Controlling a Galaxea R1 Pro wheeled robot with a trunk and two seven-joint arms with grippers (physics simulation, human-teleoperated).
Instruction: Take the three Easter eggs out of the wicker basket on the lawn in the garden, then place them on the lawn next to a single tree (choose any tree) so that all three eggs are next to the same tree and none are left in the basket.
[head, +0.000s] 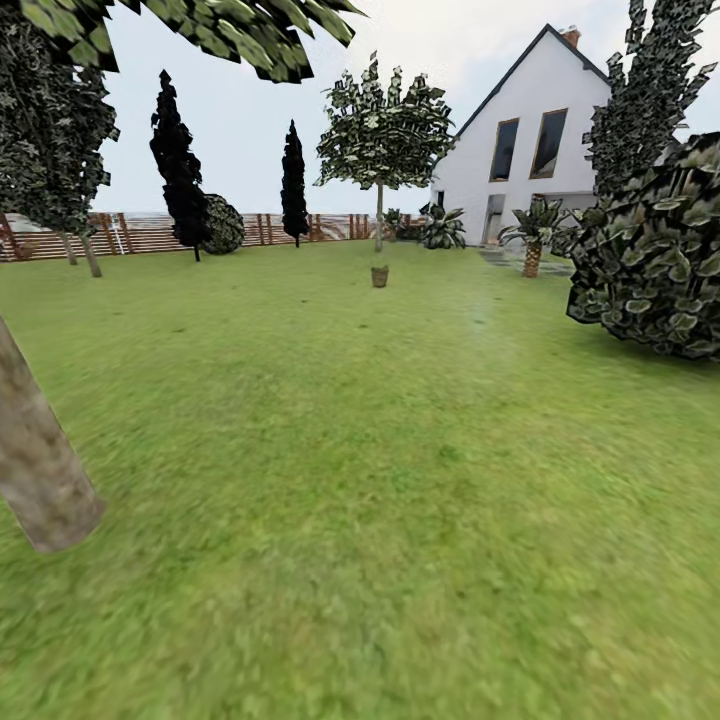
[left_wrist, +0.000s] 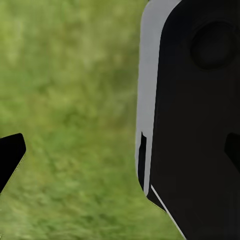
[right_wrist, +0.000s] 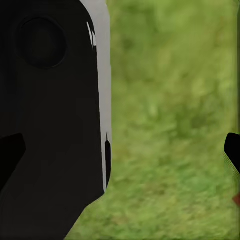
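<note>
The lawn (head: 400, 480) spreads out ahead of me. Far across it, below a slim tree (head: 379, 150), stands a small brown container that looks like the wicker basket (head: 380, 276). The Easter eggs are hidden at this distance. A thick grey-brown tree trunk (head: 40, 470) leans close at my near left. My left gripper (left_wrist: 120, 152) hangs over grass, fingertips (left_wrist: 11, 154) wide apart, open and empty. My right gripper (right_wrist: 120, 152) is the same, one fingertip (right_wrist: 233, 149) at the picture's edge, with nothing held.
A big leafy bush (head: 650, 260) bulges in at the right. Behind it stands the white house (head: 530, 140) with a short palm (head: 533, 240). Dark cypress-like trees (head: 178, 160) and a slatted wooden fence (head: 140, 232) line the far side. My black and white body (left_wrist: 195, 100) is beside each gripper.
</note>
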